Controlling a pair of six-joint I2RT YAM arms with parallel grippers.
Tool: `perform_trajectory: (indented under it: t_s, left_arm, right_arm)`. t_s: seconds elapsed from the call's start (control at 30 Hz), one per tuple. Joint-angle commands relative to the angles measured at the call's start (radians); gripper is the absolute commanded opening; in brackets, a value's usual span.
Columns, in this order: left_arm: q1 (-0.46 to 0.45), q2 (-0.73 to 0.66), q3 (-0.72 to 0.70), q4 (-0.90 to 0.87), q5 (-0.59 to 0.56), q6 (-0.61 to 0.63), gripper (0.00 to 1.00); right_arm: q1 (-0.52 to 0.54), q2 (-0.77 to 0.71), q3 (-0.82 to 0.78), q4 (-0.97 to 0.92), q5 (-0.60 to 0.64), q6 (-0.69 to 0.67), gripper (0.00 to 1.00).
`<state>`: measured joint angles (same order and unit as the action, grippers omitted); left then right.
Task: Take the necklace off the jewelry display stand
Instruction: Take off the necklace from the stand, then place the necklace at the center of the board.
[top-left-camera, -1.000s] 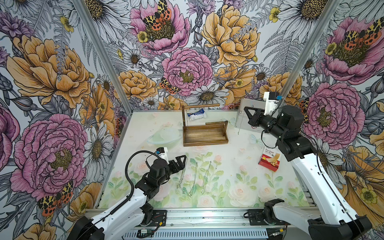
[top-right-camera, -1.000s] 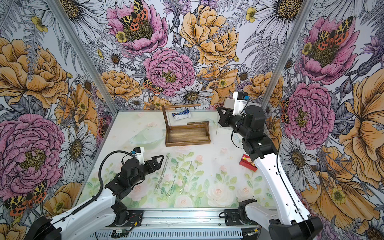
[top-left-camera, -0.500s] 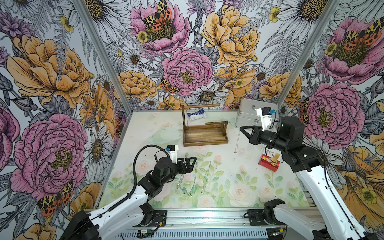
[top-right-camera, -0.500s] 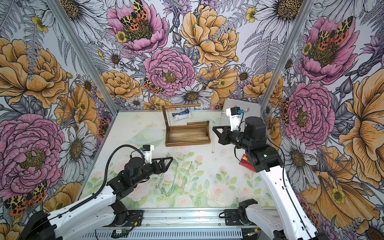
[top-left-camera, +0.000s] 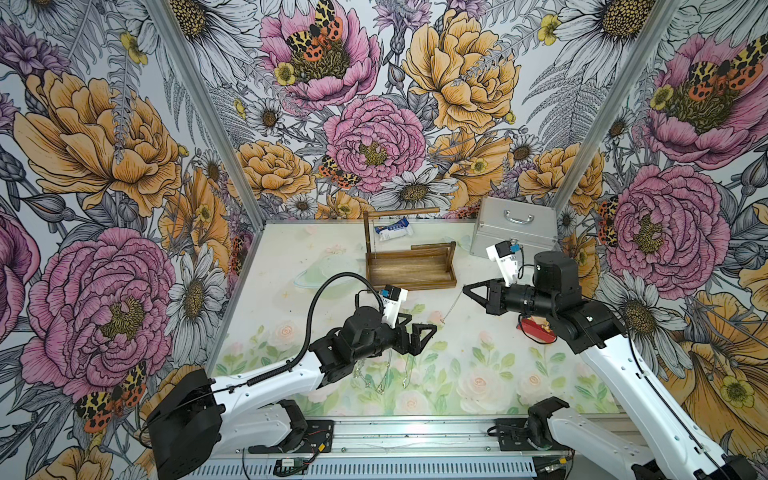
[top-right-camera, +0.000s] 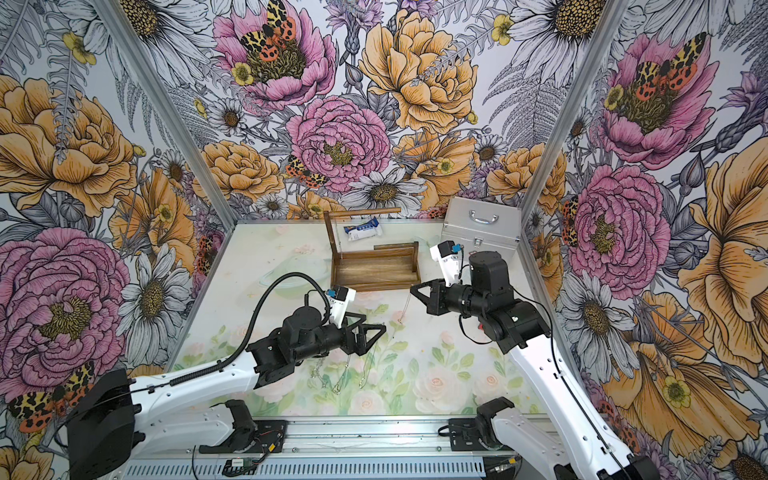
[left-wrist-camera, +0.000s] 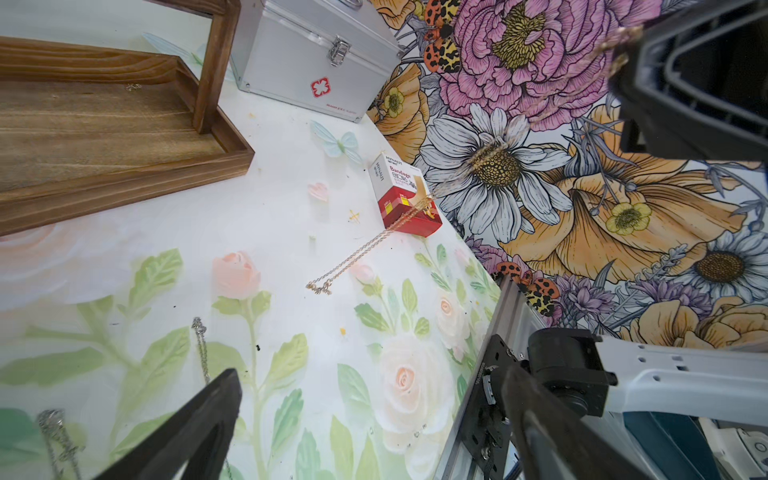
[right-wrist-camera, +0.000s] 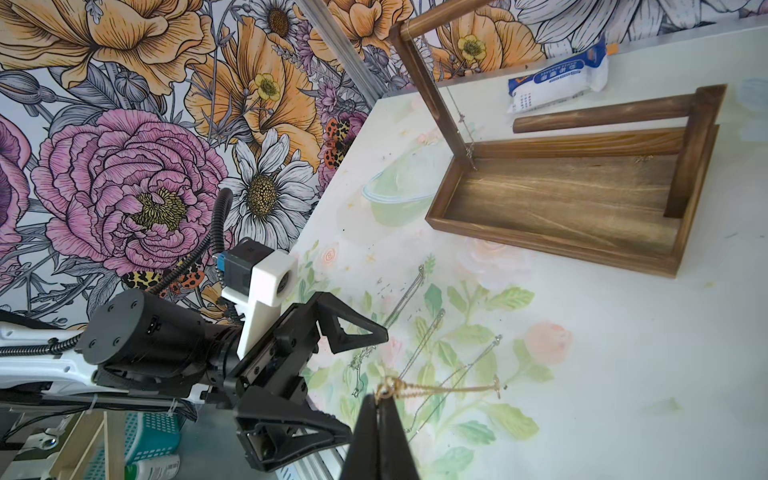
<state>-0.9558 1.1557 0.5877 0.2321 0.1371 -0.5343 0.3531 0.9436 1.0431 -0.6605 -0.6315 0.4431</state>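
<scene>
**Gold necklace was off the stand, one chain left**

The right gripper was pinched tight on the gold necklace by one end, probably so it dangled free, clear of the jewelry display stand; the left gripper hung jaws apart over silver necklaces on the mat, holding nothing; only the right wrist view clearly showed a thin chain still on the rod; the left wrist view showed the gold one's tail hanging above the mat.
</scene>
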Motion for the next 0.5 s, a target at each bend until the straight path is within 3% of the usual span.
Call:
perform_trajectory:
  t_s: [0.0, 0.33, 0.47]
  left_arm:
    - [-0.013, 0.023, 0.027, 0.067, 0.054, 0.042, 0.99]
    - [-0.014, 0.120, 0.090, 0.107, 0.146, 0.076, 0.96]
    - [-0.012, 0.178, 0.149, 0.088, 0.178, 0.094, 0.87]
  right_arm:
    - [0.020, -0.022, -0.018, 0.000, -0.017, -0.014, 0.00]
    - [0.055, -0.032, -0.050, 0.000, -0.043, -0.011, 0.00]
    - [0.061, -0.033, -0.051, 0.000, -0.044, -0.006, 0.00]
